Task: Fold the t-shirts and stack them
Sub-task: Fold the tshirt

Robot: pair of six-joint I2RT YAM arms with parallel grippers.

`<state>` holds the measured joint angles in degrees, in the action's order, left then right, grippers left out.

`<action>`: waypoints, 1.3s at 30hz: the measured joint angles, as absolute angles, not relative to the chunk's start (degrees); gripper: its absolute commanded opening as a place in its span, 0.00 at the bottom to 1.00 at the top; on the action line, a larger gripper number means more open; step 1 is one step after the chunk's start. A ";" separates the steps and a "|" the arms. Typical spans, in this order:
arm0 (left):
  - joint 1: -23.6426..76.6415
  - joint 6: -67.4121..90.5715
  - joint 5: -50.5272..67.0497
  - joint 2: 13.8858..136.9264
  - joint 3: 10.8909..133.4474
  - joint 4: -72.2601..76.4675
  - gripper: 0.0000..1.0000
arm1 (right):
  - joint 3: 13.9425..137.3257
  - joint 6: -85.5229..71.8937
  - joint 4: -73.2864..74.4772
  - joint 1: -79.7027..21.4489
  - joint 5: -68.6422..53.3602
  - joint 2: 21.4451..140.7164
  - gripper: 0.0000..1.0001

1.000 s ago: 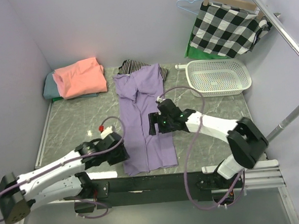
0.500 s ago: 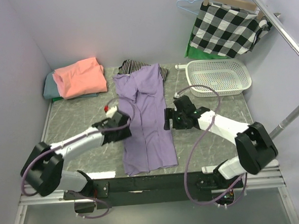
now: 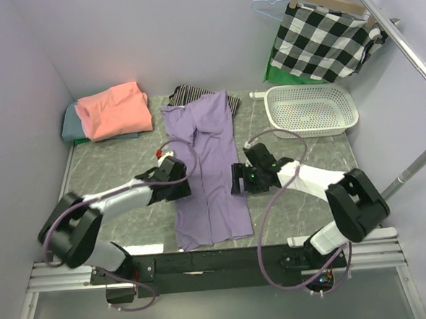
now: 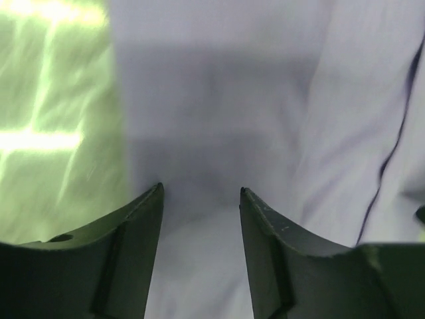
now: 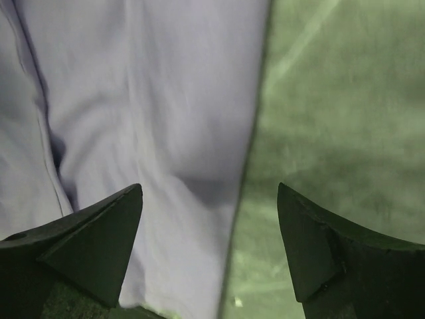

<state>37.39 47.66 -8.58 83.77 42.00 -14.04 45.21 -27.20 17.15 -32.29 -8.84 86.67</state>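
Grey marble desk (image 3: 105,166) carries the lavender t-shirt (image 3: 210,167), flat between both hands, with the left hand (image 3: 177,183) released over one long edge and the right hand (image 3: 237,180) spread wide astride the other; a fold looks about to begin, needing both to lower and pinch cloth.

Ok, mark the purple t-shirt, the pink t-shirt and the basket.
purple t-shirt (image 3: 210,190): top view, middle of its body.
pink t-shirt (image 3: 113,112): top view, centre of folded top.
basket (image 3: 314,128): top view, near wall.
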 measured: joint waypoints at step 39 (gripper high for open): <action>64.71 86.67 -13.54 38.98 18.26 -40.27 0.50 | 21.82 -49.17 15.00 -48.03 -15.38 59.75 0.85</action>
<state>64.71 86.67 -13.54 38.98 18.26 -40.27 21.82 -49.17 15.00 -48.03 -15.38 59.75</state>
